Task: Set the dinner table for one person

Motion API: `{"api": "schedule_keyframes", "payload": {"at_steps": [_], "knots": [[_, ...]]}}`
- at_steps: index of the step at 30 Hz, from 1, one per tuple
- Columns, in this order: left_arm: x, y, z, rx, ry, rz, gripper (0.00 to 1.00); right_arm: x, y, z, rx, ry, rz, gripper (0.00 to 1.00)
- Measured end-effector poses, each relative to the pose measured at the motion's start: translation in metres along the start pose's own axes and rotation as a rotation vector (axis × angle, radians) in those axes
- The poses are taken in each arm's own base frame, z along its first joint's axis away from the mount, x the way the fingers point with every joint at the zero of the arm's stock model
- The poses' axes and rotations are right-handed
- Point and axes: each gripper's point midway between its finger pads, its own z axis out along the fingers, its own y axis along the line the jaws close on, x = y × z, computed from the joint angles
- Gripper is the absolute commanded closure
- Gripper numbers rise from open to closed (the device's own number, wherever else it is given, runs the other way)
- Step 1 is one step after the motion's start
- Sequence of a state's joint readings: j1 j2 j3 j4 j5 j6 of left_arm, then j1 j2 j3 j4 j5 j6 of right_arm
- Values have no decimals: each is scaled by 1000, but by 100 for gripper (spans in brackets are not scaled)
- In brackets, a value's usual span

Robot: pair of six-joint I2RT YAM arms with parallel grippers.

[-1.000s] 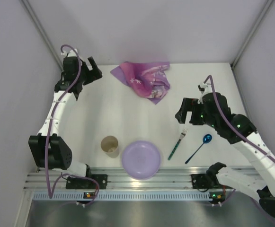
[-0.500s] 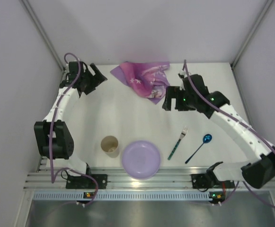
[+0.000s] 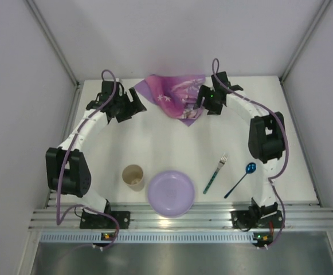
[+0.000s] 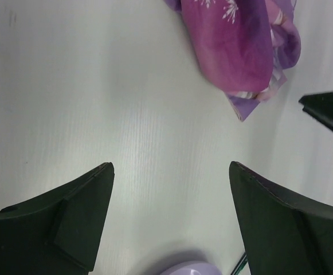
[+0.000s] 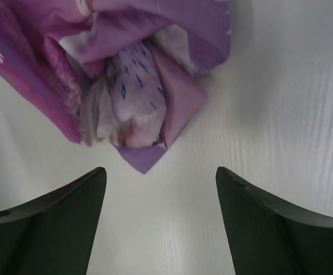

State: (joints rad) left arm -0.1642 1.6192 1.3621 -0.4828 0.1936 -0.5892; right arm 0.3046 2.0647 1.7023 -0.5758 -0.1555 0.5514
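Both arms have swung inward to the crumpled placemat [image 3: 175, 97] at the far middle of the white bench [image 3: 155, 143], which carries everything. Left gripper [image 3: 133, 103] and right gripper [image 3: 201, 101] flank it, jaws apart and empty. Spreading the placemat seems the step in hand, so next each gripper should pinch an opposite corner. Bare bench lies between placemat and plate [image 3: 171, 193]; the back wall is close.

No readable text anywhere, dinner table [image 3: 155, 143] plain white, placemat [image 3: 175, 97] printed with snowflakes and blue diamonds
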Motion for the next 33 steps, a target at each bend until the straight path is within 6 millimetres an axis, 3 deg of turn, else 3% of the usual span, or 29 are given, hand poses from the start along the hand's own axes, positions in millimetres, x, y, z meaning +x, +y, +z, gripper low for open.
{"api": "schedule_keyframes", "payload": {"at_steps": [5,12,18,21,25,26,28,30,33], "knots": [[25,2,-8,-3,41,34,14,-22,4,31,-13,-30,44,28],[28,3,-14,1,39,64,14,-40,-10,62,48,-64,79,29],[34,6,-12,-2,57,68,16,-42,-33,73,134,-79,126,28],[36,6,-10,3,68,70,17,-46,-37,73,146,-92,146,33],[44,7,-4,0,97,78,18,-55,-37,80,143,-110,186,48],[47,7,-3,-1,108,80,18,-58,-36,83,138,-117,196,57],[53,8,1,-9,133,91,18,-62,-34,90,125,-125,213,64],[61,1,5,-5,163,126,18,-67,-30,95,105,-133,229,71],[76,-21,18,18,211,198,18,-68,-27,100,89,-133,240,92]]}}
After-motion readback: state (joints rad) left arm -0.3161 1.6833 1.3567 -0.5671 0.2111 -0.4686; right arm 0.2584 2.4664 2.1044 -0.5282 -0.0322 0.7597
